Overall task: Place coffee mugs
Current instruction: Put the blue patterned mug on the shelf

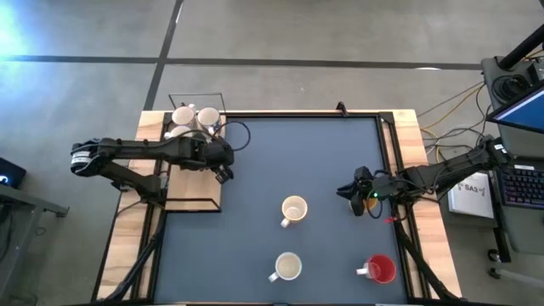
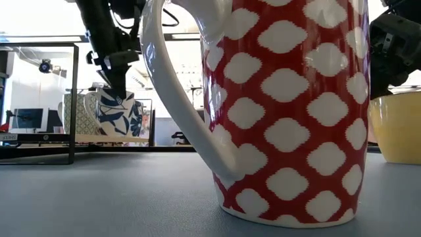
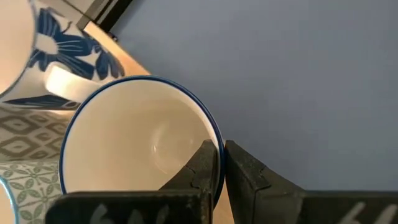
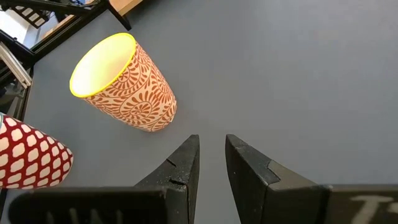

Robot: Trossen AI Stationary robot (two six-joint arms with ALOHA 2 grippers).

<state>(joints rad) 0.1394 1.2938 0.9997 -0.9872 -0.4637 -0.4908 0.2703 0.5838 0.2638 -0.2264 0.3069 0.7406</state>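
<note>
My left gripper [image 1: 223,172] is at the mat's left edge beside a wire crate [image 1: 195,202]. It is shut on a white mug with a blue rim [image 3: 137,149], which shows blue leaf marks in the low view [image 2: 118,113]. In the high view the gripper hides this mug. Several more mugs [image 1: 194,117] stand at the crate's far end. On the mat stand two cream mugs [image 1: 293,210] [image 1: 287,267] and a red one [image 1: 380,270]. My right gripper [image 1: 357,191] hangs over the mat's right side, empty, its fingers [image 4: 212,155] a little apart. My left gripper holds the blue-rimmed mug by its rim [image 3: 214,134], one finger inside the mug and one outside against the wall. The fingers come from above, pointing down [image 2: 118,82]. The mug sits upright below them; I cannot tell whether its base is clear of the wooden shelf.
A second blue-flowered mug [image 3: 56,56] with its handle stands close beside the held one. An orange-patterned mug with a yellow rim [image 4: 124,81] and the red mug with white spots [image 4: 28,158] stand ahead of my right gripper. The crate's black wire frame [image 2: 72,99] borders the left side.
</note>
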